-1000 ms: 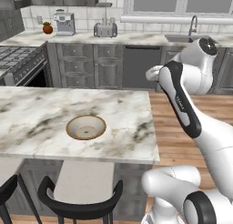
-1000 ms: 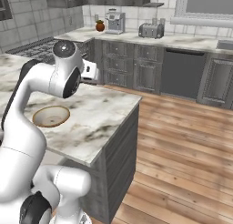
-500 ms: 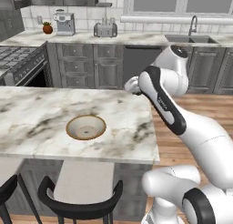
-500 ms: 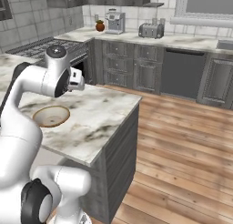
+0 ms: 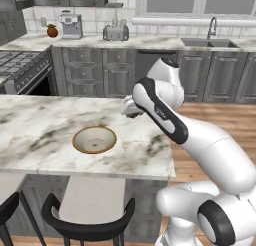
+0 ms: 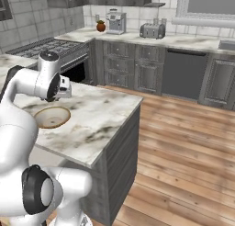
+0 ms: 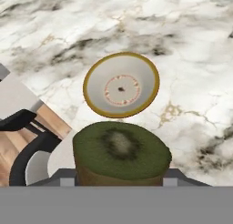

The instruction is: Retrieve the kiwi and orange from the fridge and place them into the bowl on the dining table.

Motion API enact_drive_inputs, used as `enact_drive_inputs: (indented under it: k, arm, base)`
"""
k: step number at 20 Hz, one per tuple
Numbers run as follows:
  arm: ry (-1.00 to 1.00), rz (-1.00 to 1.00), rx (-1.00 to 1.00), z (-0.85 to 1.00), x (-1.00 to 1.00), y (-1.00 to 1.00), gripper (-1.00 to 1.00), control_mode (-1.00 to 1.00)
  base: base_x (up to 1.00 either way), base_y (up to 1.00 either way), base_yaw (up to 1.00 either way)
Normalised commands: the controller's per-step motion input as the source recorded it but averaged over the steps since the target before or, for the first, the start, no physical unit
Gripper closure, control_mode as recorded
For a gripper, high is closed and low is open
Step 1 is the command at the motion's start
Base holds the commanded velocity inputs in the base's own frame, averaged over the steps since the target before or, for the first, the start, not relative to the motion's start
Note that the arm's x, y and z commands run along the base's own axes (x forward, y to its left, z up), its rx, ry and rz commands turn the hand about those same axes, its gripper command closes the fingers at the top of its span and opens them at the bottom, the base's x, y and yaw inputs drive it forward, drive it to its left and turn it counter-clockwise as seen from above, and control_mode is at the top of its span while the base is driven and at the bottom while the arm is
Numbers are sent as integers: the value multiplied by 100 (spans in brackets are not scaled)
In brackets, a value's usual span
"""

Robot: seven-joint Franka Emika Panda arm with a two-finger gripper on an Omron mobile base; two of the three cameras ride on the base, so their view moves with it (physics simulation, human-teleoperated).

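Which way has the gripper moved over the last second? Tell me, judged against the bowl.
Yes. In the left base view the gripper, shut on the kiwi, has swung left, from past the dining table's right edge to over its top, closer to the bowl.

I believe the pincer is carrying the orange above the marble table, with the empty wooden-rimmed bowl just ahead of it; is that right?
Not quite: the fruit in the pincer is the kiwi, dark greenish-brown and oval, not the orange. The hand view shows it. The rest stands: it is above the marble dining table, with the empty bowl just ahead.
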Motion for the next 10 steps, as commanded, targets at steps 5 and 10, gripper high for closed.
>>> enact_drive_inputs:
  k: [5,10]
  arm:
    - [6,7,-5,-46,0,62,100,-100]
    - [0,1,-4,-25,0,35,100,-100]
  base:
    - [0,0,0]
    - [0,0,0]
